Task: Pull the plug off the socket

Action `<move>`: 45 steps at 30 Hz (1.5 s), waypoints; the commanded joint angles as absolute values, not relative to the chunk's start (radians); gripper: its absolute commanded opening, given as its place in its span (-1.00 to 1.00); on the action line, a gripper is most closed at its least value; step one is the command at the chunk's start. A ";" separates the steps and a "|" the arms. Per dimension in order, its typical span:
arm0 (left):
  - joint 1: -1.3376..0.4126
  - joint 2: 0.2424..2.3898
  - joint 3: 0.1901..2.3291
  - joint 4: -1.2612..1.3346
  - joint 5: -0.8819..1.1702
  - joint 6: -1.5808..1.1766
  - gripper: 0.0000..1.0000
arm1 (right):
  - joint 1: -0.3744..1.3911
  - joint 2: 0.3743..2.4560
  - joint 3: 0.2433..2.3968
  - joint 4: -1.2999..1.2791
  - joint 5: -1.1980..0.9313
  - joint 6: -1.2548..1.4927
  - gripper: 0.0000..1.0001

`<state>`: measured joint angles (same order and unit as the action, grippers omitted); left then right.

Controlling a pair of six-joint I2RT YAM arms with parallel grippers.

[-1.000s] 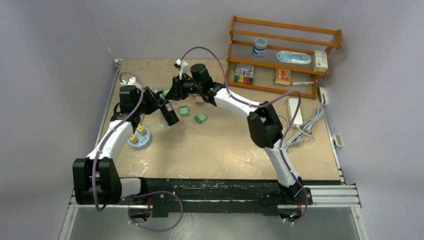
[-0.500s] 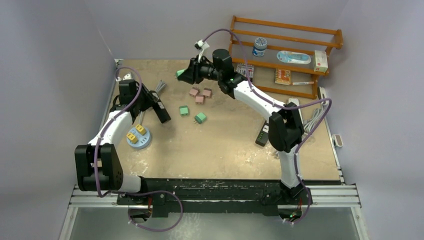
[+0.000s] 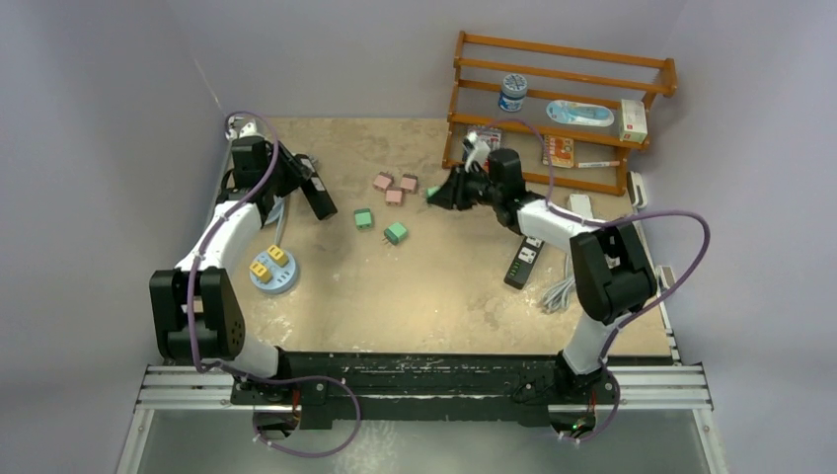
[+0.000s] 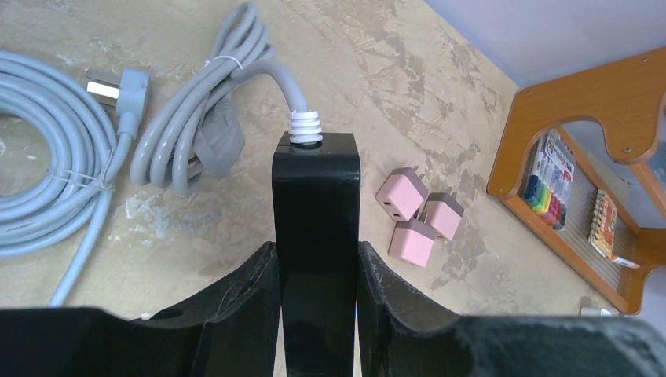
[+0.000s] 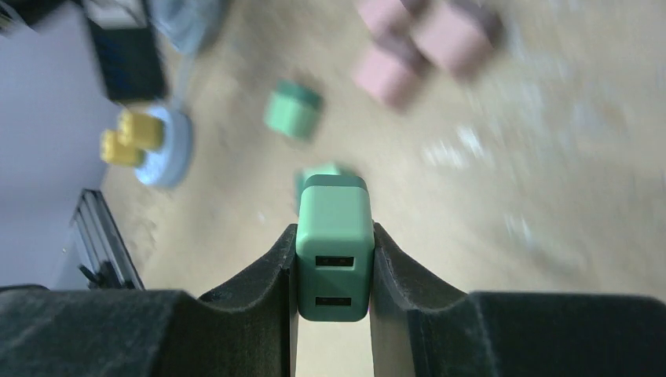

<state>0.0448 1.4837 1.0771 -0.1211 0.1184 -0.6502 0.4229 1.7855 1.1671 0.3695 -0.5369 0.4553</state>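
Observation:
The socket is a black power strip [image 3: 319, 198] [image 4: 316, 181] with a grey cord, held off the table at the back left. My left gripper [image 3: 299, 184] [image 4: 316, 258] is shut on it, a finger pressed to each long side. The plug is a green cube with two USB slots [image 5: 334, 212]. It is free of the strip and sits between the fingers of my right gripper [image 3: 440, 192] [image 5: 334, 236], which is shut on it. That gripper hovers right of centre, near the shelf, far from the strip.
Two green plugs [image 3: 363, 218] [image 3: 396, 233] and three pink ones [image 3: 395, 185] lie mid-table. A blue disc [image 3: 275, 283] carries yellow plugs at the left. A second black strip [image 3: 523, 262] lies at the right. Grey cords [image 4: 55, 165] coil at the back left. A wooden shelf [image 3: 558, 109] stands behind.
My right arm has swung from the strip far to the right, carrying the green plug away from it. The left arm drew the black strip slightly back and left.

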 commanded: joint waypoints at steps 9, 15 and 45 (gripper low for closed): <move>0.049 1.642 1.298 0.060 0.024 -0.731 -1.00 | 0.417 1.836 1.047 0.278 -0.650 0.364 -1.00; 0.052 1.781 1.364 0.125 -0.058 -0.760 -1.00 | 0.419 1.960 1.127 0.246 -0.748 0.341 -0.57; 0.006 2.035 1.771 -0.299 -0.442 -0.514 0.49 | 0.431 1.956 1.361 -0.107 -0.339 0.187 0.99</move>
<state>0.0288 2.1674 1.7008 -0.1936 -0.2642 -0.6025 0.4328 2.0155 1.3182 -0.0383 -0.5110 0.2142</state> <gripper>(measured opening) 0.735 0.962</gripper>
